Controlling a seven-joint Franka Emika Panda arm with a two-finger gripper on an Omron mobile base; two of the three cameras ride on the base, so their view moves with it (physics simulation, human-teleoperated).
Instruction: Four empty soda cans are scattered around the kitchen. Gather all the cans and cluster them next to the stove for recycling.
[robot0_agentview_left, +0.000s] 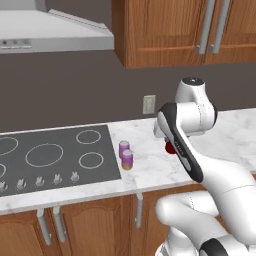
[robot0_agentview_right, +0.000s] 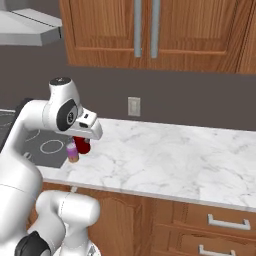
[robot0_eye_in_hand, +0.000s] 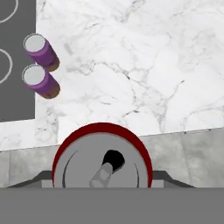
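Note:
My gripper (robot0_eye_in_hand: 103, 178) is shut on a red soda can (robot0_eye_in_hand: 103, 162), held above the white marble counter to the right of the stove (robot0_agentview_left: 50, 155). In the hand view I look down on the can's silvery top, with a finger at each side of it. The red can (robot0_agentview_right: 83, 145) hangs under the hand in the right base view and peeks out behind the forearm (robot0_agentview_left: 170, 148) in the left base view. Two purple soda cans (robot0_agentview_left: 124, 147) (robot0_agentview_left: 127, 159) stand upright close together on the counter just right of the cooktop's edge, also seen from above (robot0_eye_in_hand: 40, 50) (robot0_eye_in_hand: 41, 81).
The marble counter (robot0_agentview_right: 175, 160) runs far to the right of the cans. A wall outlet (robot0_agentview_left: 149, 104) sits behind them. A range hood (robot0_agentview_left: 50, 30) hangs over the stove, and wooden upper cabinets (robot0_agentview_right: 150, 35) hang over the counter. The counter's front edge (robot0_agentview_left: 100, 192) lies close below the knobs.

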